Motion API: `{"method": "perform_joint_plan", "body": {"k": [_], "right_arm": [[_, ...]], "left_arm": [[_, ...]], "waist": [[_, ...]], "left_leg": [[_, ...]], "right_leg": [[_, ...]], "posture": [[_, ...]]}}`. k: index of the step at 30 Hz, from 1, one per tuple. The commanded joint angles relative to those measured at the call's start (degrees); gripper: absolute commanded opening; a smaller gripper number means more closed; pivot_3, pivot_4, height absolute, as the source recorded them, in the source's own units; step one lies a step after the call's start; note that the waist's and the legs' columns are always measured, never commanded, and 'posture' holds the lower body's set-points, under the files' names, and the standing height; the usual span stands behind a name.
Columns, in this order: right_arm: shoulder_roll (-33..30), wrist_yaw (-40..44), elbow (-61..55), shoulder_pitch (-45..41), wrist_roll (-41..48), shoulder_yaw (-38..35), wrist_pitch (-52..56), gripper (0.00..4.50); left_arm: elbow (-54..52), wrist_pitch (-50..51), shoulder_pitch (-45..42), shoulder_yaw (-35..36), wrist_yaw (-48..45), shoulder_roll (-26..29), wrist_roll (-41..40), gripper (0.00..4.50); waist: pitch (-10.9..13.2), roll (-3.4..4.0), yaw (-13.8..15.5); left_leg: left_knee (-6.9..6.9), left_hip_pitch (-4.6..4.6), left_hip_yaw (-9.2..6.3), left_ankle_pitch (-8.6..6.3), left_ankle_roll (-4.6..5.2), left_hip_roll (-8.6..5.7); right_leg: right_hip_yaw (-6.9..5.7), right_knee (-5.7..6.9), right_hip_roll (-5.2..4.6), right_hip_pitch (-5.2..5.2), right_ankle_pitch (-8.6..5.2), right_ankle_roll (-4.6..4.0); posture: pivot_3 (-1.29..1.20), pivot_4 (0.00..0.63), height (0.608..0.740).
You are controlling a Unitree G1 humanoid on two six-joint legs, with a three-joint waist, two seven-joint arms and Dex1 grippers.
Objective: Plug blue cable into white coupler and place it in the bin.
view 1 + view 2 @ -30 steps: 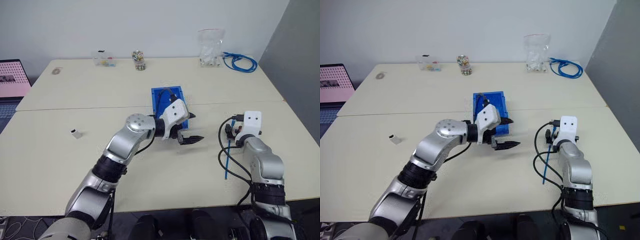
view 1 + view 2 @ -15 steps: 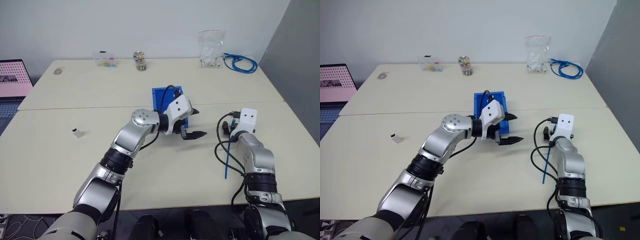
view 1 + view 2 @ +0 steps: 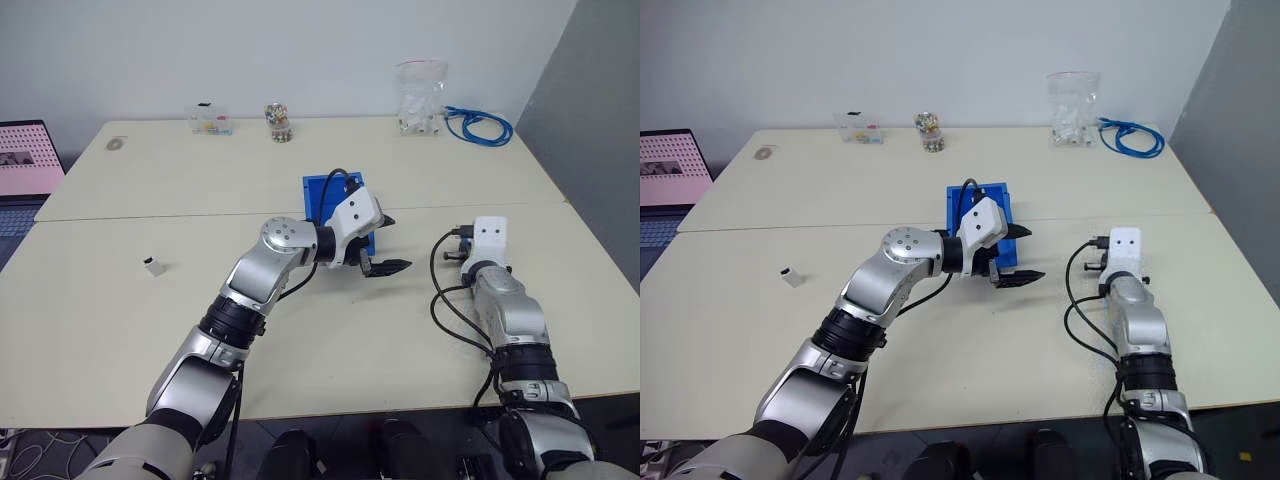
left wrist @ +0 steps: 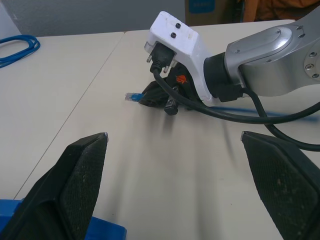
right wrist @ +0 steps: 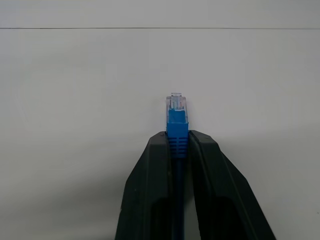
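My right gripper (image 5: 177, 142) is shut on the blue cable (image 5: 177, 120) just behind its clear plug, which sticks out past the fingertips low over the table. The left wrist view shows that gripper (image 4: 150, 97) with the plug tip (image 4: 131, 97) and the blue strand trailing behind. My left gripper (image 3: 386, 244) is open and empty, hovering in front of the bin (image 3: 325, 192), pointing toward the right arm. The bin is partly hidden behind my left wrist. The white coupler (image 3: 153, 266) lies on the table far to the left, apart from both grippers.
At the table's far edge stand a coiled bundle of blue cable (image 3: 480, 126), a clear bag of white pieces (image 3: 420, 95), a small jar (image 3: 277, 121) and a clear box (image 3: 209, 119). A laptop (image 3: 25, 155) sits off the left edge. A seam crosses the table.
My right gripper has shut on the blue cable's plug end, and the strand that lay beside the right arm no longer shows from the head. The left gripper stays open and still.
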Motion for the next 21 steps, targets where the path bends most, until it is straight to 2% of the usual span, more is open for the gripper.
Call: {"method": "perform_joint_plan", "body": {"k": [1, 3, 5, 7, 10, 12, 15, 18, 21], "right_arm": [[-0.6, 2.1, -1.3, 0.9, -0.6, 1.7, -0.7, 0.18], [-1.7, 4.7, -2.6, 1.4, -0.3, 2.6, -0.3, 0.18], [-4.3, 12.6, -6.8, 2.7, 2.6, 4.0, 1.7, 0.18], [-10.4, 23.4, -13.3, 5.2, 4.5, 7.3, 1.8, 0.18], [-20.5, 41.3, -25.8, 9.0, 11.4, 10.7, 2.5, 0.18], [-24.6, 48.5, -30.3, 9.2, 12.6, 15.0, 2.0, 0.18], [-24.6, 53.2, -32.1, 6.6, 12.9, 20.4, 1.6, 0.18], [-19.6, 55.8, -28.0, 1.9, 8.7, 29.6, -1.8, 0.18], [-16.8, 57.6, -22.8, -0.4, 4.4, 35.4, -7.9, 0.18]], "left_arm": [[-3.1, 0.1, 0.1, 0.8, -0.2, 0.0, -0.3, 4.50], [-3.6, 0.2, 0.6, 1.0, -0.2, 0.4, -0.1, 4.50], [-6.7, 1.6, 2.9, 1.4, -0.6, 2.3, -0.6, 4.50], [-13.6, 4.0, 8.6, 2.4, -2.3, 6.8, -2.0, 4.50], [-25.9, 6.7, 24.9, 6.6, -6.7, 18.5, -5.1, 4.50], [-32.7, 6.9, 35.7, 11.3, -5.2, 22.0, -7.2, 4.50], [-40.8, 6.6, 49.4, 17.4, -0.9, 21.9, -9.7, 4.50], [-44.3, -0.9, 66.4, 24.4, 6.8, 16.0, -6.7, 4.50], [-45.9, -6.1, 73.8, 27.9, 11.2, 12.1, -4.5, 4.50]], "waist": [[0.0, 0.00, 0.0], [0.0, 0.00, 0.0], [0.0, 0.00, 0.0], [0.0, 0.04, -0.2], [0.1, 0.35, -1.3], [0.2, 0.35, -1.7], [0.3, 0.05, -1.0], [0.4, 0.06, -0.6], [0.4, -0.07, 0.5]], "left_leg": [[0.00, 0.00, -0.01, 0.00, 0.00, 0.01], [0.00, 0.00, -0.01, 0.00, 0.00, 0.01], [0.00, 0.00, -0.01, 0.00, 0.00, 0.01], [-0.01, 0.00, -0.02, 0.00, 0.00, 0.02], [-0.06, -0.01, 0.00, -0.01, 0.00, 0.04], [-0.07, 0.06, -0.06, -0.02, 0.01, 0.07], [-0.06, 0.01, -0.25, -0.22, 0.21, 0.16], [-0.02, 0.14, -0.31, -0.21, 0.22, 0.17], [0.00, 0.23, -0.23, -0.21, 0.22, 0.17]], "right_leg": [[0.00, 0.00, 0.00, 0.00, 0.00, 0.00], [-0.01, 0.00, 0.00, 0.00, 0.00, 0.00], [-0.01, 0.00, 0.00, 0.00, 0.00, 0.00], [-0.01, 0.01, 0.00, 0.00, 0.00, 0.00], [0.03, -0.06, -0.01, -0.03, -0.01, 0.00], [0.13, -0.12, -0.06, -0.05, -0.07, -0.08], [-0.04, -0.17, -0.12, -0.03, -0.12, -0.13], [-0.10, -0.18, -0.15, 0.11, -0.22, 0.09], [-0.06, -0.19, -0.18, 0.15, -0.14, 0.05]], "posture": [[0.00, 0.150, 0.740], [0.00, 0.150, 0.740], [0.00, 0.150, 0.740], [0.00, 0.150, 0.740], [0.00, 0.150, 0.740], [0.00, 0.150, 0.740], [0.00, 0.150, 0.740], [0.00, 0.150, 0.740], [0.00, 0.150, 0.740]]}}
